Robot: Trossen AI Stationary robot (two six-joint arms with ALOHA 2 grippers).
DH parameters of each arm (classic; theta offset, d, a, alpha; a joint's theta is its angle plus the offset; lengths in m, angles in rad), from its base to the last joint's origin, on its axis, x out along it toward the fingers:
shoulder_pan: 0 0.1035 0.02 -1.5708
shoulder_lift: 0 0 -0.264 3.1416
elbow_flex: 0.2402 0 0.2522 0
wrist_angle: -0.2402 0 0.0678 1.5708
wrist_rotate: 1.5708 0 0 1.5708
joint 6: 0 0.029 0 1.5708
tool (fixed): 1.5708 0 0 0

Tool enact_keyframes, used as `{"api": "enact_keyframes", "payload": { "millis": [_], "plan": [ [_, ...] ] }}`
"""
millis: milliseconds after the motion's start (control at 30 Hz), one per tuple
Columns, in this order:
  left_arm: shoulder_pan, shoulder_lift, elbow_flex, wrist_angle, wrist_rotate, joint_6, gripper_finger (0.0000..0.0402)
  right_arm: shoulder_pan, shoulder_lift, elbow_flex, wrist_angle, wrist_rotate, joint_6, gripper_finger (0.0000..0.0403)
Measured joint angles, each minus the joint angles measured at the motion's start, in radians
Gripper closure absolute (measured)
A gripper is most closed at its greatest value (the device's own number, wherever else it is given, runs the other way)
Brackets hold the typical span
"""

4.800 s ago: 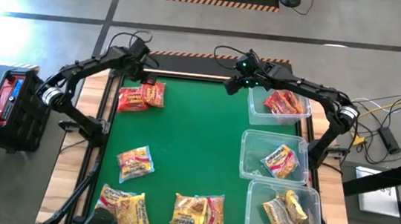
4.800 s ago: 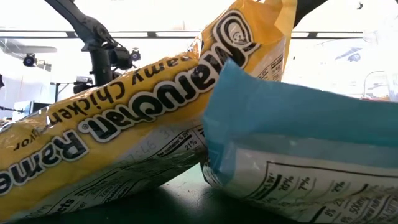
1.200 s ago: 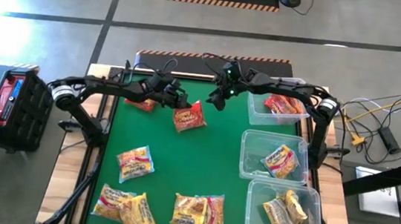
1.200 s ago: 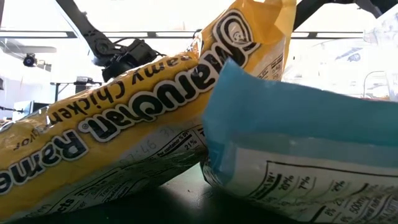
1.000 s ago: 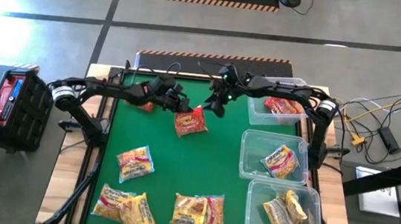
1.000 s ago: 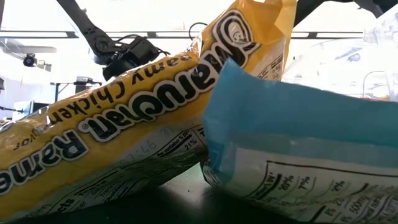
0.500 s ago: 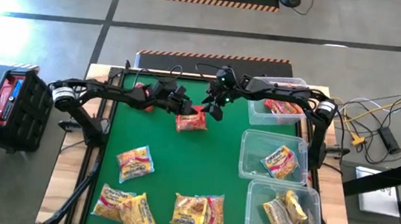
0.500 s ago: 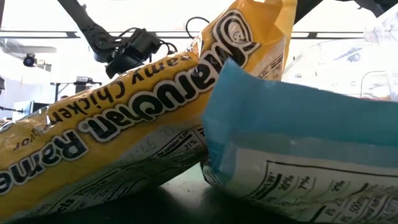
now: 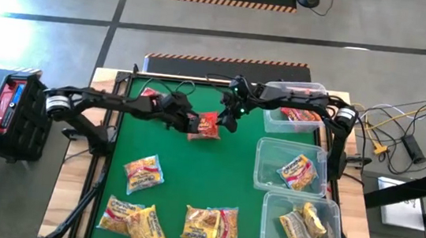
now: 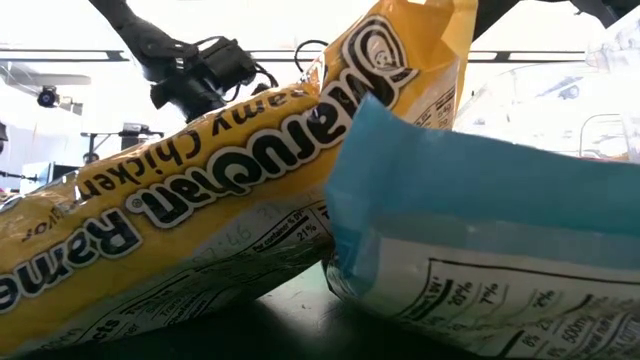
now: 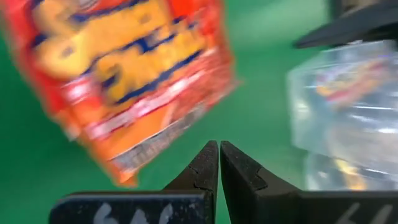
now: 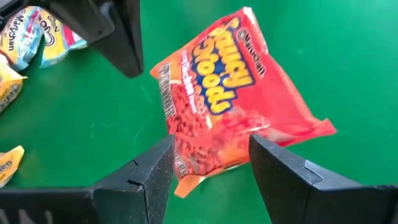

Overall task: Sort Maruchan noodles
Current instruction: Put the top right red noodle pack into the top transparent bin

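Overhead, red Maruchan packet lies on the green mat toward 12 o'clock — left gripper at its 9 o'clock edge, right gripper at its 3 o'clock edge. Left wrist view: fingers pressed together, nothing between, packet just beyond. Right wrist view: fingers spread wide, straddling the packet — not gripping.

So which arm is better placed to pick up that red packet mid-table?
Probably the right: its gripper has open jaws straddling the red packet, while the left gripper, jaws shut, sits beside it.
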Motion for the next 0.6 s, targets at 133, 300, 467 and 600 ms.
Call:
{"api": "enact_keyframes", "payload": {
  "millis": [133, 300, 467, 600],
  "plan": [
    [-0.015, 0.01, 0.0, -0.037, -0.09, -0.03, 0.0401, 0.0, 0.0, -0.007, 0.0, 0.0, 0.003, 0.0214],
    [-0.015, 0.074, 0.0, -0.04, -0.13, -0.069, 0.0401, -0.001, 0.001, -0.007, 0.018, 0.003, 0.011, 0.0211],
    [-0.025, 0.138, 0.006, -0.021, -0.107, -0.081, 0.0401, -0.007, 0.008, -0.008, 0.026, 0.111, 0.04, 0.0199],
    [-0.038, 0.164, 0.005, -0.024, -0.102, -0.087, 0.0401, -0.018, 0.008, -0.008, 0.032, 0.157, 0.04, 0.0183]
  ]
}}
